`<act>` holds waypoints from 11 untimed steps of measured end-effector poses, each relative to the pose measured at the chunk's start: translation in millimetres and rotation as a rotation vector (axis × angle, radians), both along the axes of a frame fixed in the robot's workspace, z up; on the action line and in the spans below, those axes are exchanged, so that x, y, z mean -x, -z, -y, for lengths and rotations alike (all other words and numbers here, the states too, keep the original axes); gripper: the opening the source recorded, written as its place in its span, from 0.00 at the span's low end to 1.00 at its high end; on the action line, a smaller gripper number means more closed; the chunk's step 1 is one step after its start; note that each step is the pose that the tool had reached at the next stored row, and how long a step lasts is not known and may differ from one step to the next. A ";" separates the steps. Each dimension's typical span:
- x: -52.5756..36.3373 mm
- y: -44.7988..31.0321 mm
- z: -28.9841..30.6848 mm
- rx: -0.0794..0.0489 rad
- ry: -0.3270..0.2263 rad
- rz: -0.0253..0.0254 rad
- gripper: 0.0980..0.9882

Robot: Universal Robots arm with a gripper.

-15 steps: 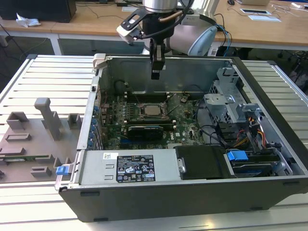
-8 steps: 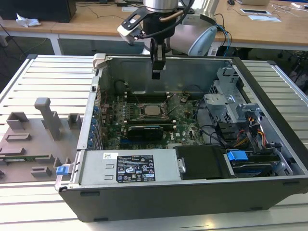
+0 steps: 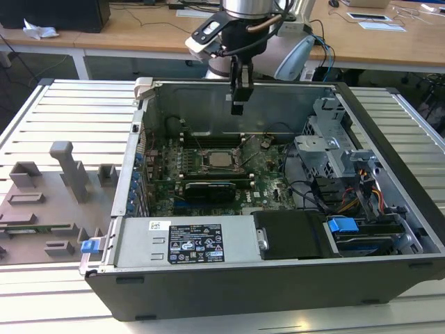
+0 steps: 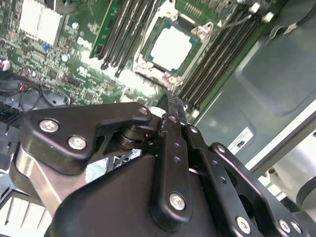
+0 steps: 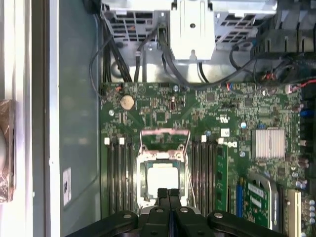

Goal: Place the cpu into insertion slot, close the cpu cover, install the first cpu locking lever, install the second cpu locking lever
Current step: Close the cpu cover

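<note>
The cpu [image 3: 221,160] [image 4: 171,45] [image 5: 163,178] lies flat with its pale silvery top up inside the insertion slot [image 5: 140,173] on the green motherboard [image 5: 163,111]. At the slot's edge away from the gripper, a thin metal frame, apparently the cpu cover [image 5: 164,132], seems to be swung up. A thin wire locking lever [image 5: 188,183] runs along one side of the slot. My gripper [image 3: 237,108] [image 4: 173,104] [image 5: 168,193] hangs well above the board, just off the slot's edge. Its fingers are shut together with nothing between them.
Long black memory slots [image 5: 203,173] flank the socket on both sides. A finned heatsink [image 5: 269,143], a black card [image 3: 208,189], a grey drive cage [image 3: 327,149] and cables crowd the case [image 3: 278,278]. Grey fixtures [image 3: 69,170] stand on the table at the exterior view's left.
</note>
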State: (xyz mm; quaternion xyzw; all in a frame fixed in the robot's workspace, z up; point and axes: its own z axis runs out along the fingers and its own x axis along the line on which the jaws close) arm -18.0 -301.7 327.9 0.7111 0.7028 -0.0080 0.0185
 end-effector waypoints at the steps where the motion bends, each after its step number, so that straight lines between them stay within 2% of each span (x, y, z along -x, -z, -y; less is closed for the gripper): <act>1: -3.9 0.0 0.0 0.000 0.000 -0.0008 0.01; 5: -17.3 0.0 0.0 0.000 0.000 -0.0048 0.01; 8: -39.6 0.1 0.0 0.001 0.000 -0.0113 0.01; 11: -46.1 0.0 0.0 0.001 0.000 -0.0130 0.01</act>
